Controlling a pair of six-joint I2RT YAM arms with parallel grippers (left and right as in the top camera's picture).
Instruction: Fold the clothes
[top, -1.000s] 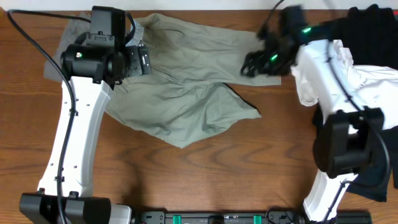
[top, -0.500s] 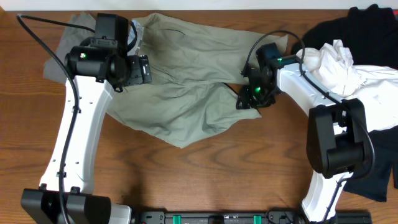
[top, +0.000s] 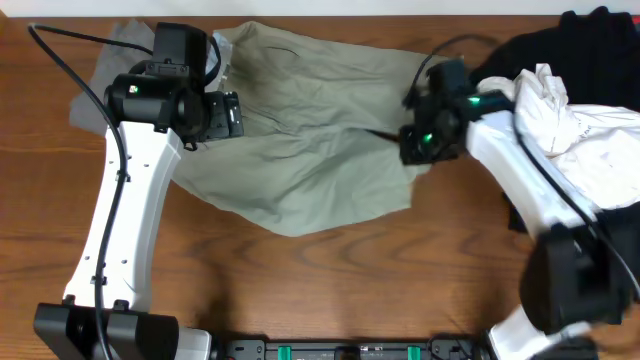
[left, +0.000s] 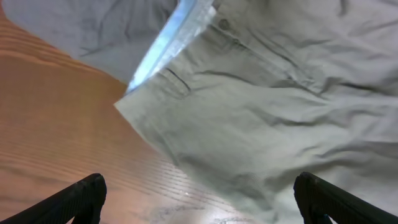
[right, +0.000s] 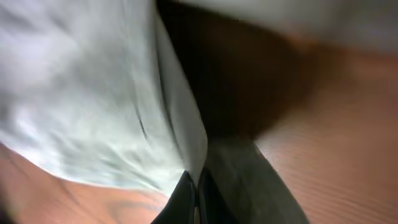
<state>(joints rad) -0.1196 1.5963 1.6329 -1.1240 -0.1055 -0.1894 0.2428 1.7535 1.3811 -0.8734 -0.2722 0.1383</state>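
Note:
A sage-green garment (top: 300, 150) lies spread and wrinkled across the back of the wooden table. My right gripper (top: 414, 142) is at its right edge and is shut on a fold of the cloth. In the right wrist view the fingers (right: 186, 193) are pressed together with the green garment (right: 93, 93) pinched between them and lifted off the wood. My left gripper (top: 232, 112) hovers open over the garment's left part. In the left wrist view it (left: 199, 190) stands wide open above the waistband edge (left: 186, 81), touching nothing.
A heap of white clothes (top: 560, 120) and black clothes (top: 595, 35) lies at the right, beside the right arm. A greyer cloth (top: 98, 85) pokes out at the back left. Bare wood (top: 300, 290) fills the front of the table.
My right gripper came down from near the pile to the garment's right edge, shut on the cloth and drew it up and right. The left arm barely moved.

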